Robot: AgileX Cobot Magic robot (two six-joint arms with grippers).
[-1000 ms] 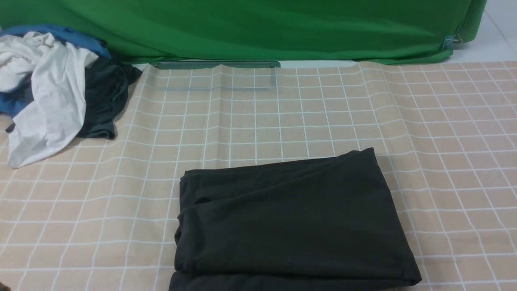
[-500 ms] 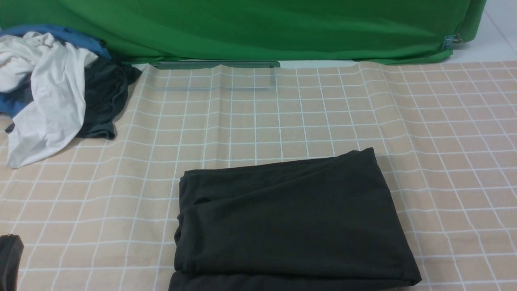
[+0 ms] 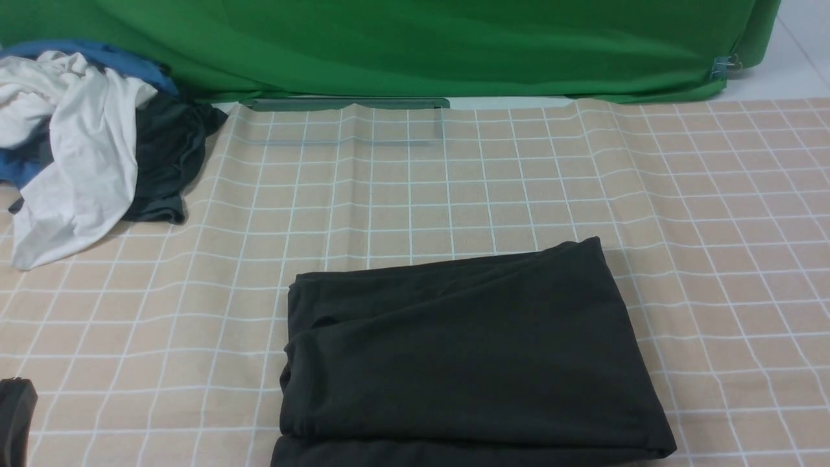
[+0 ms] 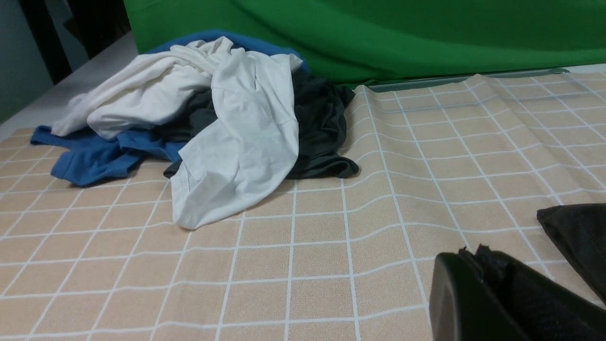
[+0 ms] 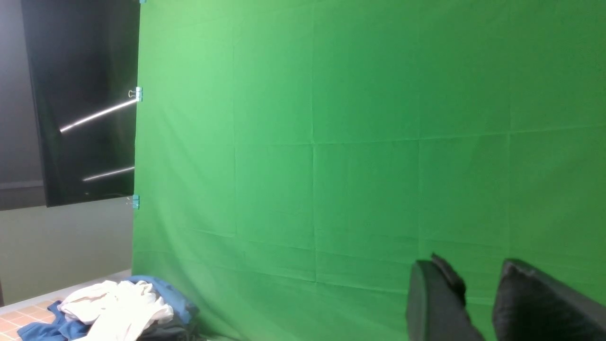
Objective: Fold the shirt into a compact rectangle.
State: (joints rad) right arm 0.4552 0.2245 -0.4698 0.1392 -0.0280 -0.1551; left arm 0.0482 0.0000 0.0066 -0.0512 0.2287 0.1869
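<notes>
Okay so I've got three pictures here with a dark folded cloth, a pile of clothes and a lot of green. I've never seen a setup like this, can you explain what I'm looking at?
This is a robot with two arms, each ending in a claw. One camera sits between the arms and looks forward over a table with a checked tablecloth. The other two cameras ride on the wrists.

The black shirt lies folded into a rectangle near the robot. At the far left is a heap of other clothes: white, blue and dark grey. Behind hangs a green backdrop.

The left claw is shut, low beside the shirt, and looks empty. The right claw is raised toward the backdrop, its jaws apart with nothing between them.
</notes>
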